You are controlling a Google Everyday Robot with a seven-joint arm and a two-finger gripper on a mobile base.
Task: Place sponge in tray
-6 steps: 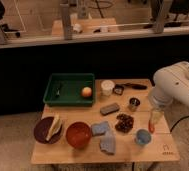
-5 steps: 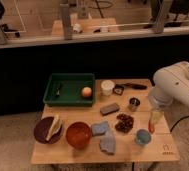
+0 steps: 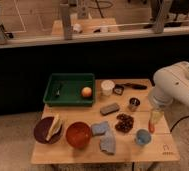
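Note:
A bluish sponge (image 3: 100, 128) lies flat on the wooden table near the front, right of a red bowl. The green tray (image 3: 58, 97) stands at the table's back left and holds an orange fruit (image 3: 86, 92) and a small dark item. My white arm (image 3: 175, 87) reaches in from the right. My gripper (image 3: 154, 118) hangs at its lower end over the table's right side, well right of the sponge and far from the tray. It is not touching the sponge.
A flat grey bar (image 3: 109, 108), a metal cup (image 3: 133, 103), a white cup (image 3: 107, 87), a dark snack pile (image 3: 123, 123), a blue cup (image 3: 142, 137) and a blue-grey cloth (image 3: 108, 144) crowd the middle. A dark plate with a banana (image 3: 48, 130) sits front left.

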